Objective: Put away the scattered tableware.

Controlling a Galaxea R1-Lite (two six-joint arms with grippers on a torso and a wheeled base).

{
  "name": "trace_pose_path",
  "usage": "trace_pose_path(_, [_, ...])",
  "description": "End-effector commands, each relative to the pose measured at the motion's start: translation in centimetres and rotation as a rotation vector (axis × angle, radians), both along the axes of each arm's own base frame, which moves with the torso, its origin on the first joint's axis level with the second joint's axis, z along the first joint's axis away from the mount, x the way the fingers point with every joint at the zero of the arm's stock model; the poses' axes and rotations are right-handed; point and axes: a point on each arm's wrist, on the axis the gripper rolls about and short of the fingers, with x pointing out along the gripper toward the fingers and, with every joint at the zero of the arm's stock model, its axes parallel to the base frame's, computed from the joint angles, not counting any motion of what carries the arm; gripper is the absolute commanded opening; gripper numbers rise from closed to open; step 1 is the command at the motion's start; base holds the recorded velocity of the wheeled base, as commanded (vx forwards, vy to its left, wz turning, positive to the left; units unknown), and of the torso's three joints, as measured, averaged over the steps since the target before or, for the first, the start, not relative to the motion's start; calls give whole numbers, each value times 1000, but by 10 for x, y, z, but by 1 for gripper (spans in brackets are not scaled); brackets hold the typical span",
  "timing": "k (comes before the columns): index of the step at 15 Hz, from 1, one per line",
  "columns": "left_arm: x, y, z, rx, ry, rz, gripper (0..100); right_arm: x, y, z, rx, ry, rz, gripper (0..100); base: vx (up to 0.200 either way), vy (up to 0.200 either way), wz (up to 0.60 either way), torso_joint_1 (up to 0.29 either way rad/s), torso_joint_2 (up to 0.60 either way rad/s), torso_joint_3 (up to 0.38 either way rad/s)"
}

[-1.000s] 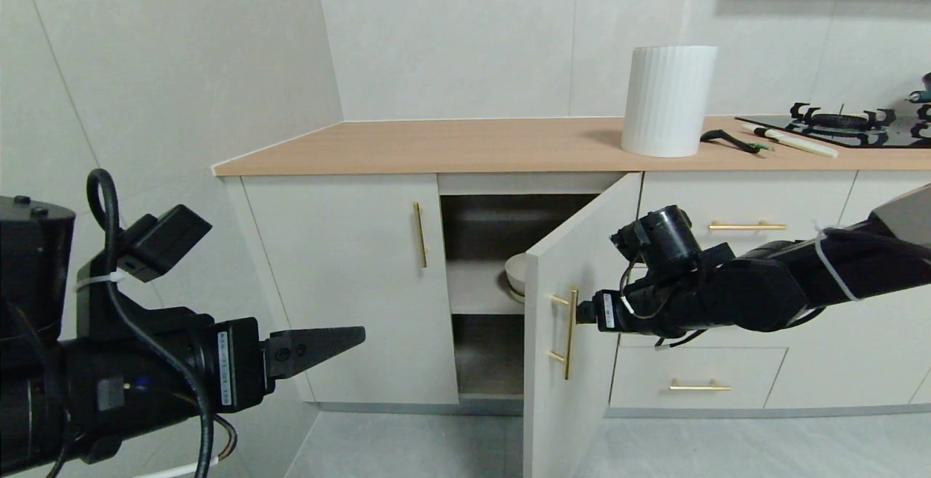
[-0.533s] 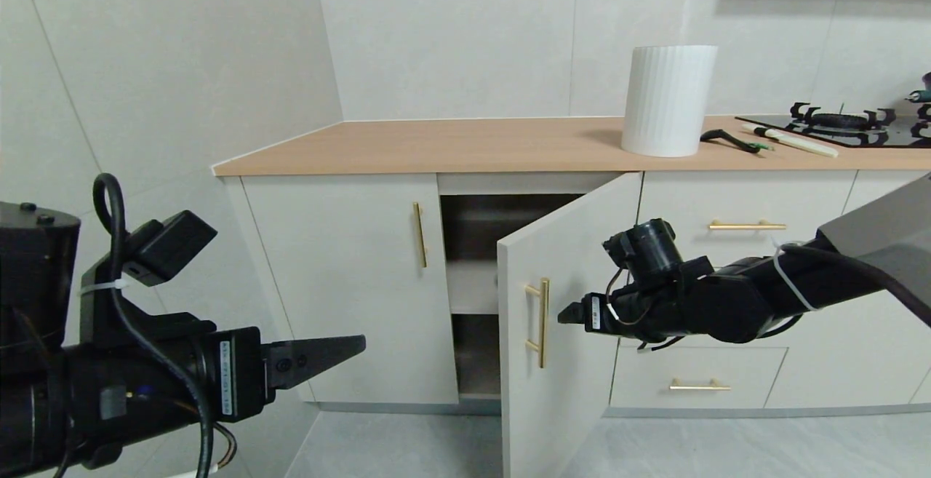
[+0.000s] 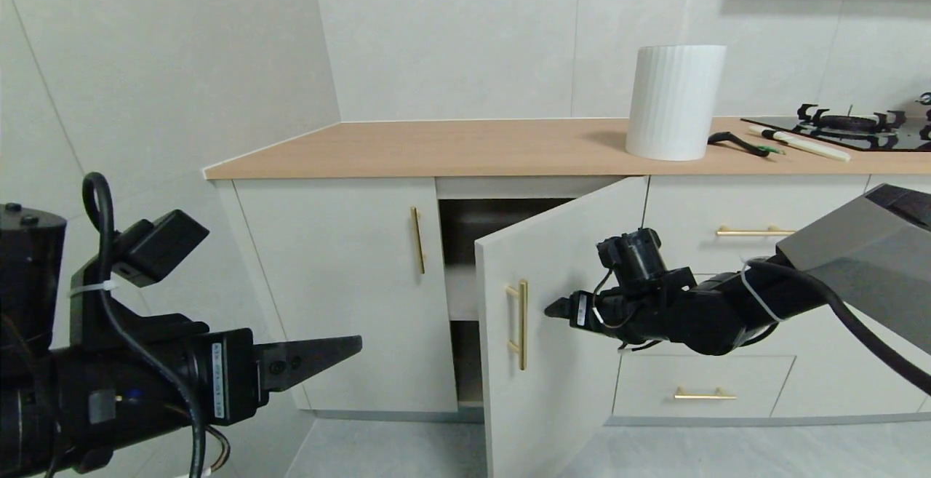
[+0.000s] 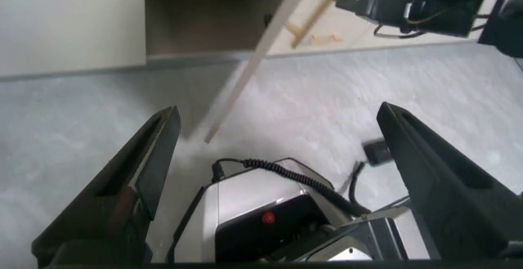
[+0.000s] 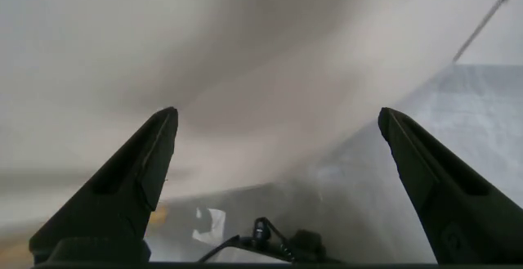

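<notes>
The right gripper [image 3: 554,308] sits centre-right in the head view. Its tip is at the outer face of the cabinet [image 3: 342,281] door [image 3: 560,245], just right of the brass handle [image 3: 518,324]; contact cannot be confirmed. Its jaws are apart: in the right wrist view both fingers [image 5: 139,179] stand wide, with a pale blurred surface close in front. The door, hinged on its right side, stands ajar and leaves a narrow dark gap at frame centre, where the edge of a shelf [image 3: 460,292] shows. The left gripper [image 3: 353,345] is at lower left of the head view, level, pointing right, well apart from the door and holding nothing. Its jaws are apart, spread wide above the grey floor [image 4: 98,130] in the left wrist view. The utensils [image 3: 771,145], one black-handled and one long and cream, lie on the counter [image 3: 451,147] at upper right, just right of the white ribbed canister [image 3: 676,100] and at the near edge of the hob [image 3: 851,129]. The canister stands upright. The drawer [image 3: 702,387] at lower right is shut.
</notes>
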Motion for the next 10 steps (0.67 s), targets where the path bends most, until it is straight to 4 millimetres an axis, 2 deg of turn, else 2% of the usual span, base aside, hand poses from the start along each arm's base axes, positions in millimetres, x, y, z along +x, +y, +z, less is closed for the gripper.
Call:
trace_pose_path(1, [0,0,0,-1,1,1,100,0,2,-1,8,1,0,100,200,0,0,2,2,2])
trace_pose_path(5, [0,0,0,-2,-2,-2,100,4,5,5,59,-3,-34,100,200,0,0,4,6,1])
trace_pose_path(10, [0,0,0,-3,-1,1,100,18,14,9,177,7,-118,100,0,0,0,0,0,0])
